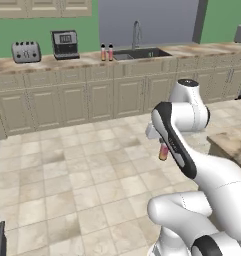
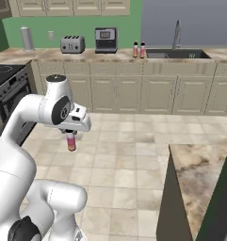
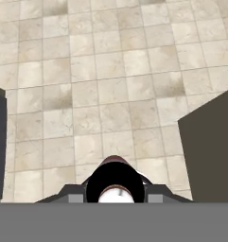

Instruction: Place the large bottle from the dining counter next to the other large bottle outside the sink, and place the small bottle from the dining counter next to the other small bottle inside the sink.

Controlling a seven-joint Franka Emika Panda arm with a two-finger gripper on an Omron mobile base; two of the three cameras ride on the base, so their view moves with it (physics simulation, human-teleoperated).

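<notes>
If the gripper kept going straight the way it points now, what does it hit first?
Most likely the tiled floor. The gripper points down, shut on the small bottle, whose base would touch first; nothing else shows below.

The small bottle (image 2: 71, 142), pale-capped with a red-orange body, hangs upright in the gripper (image 2: 70, 136) above the tiled floor, well apart from the dark sink (image 2: 178, 54) and near a corner of the marble table (image 2: 199, 162).
</notes>
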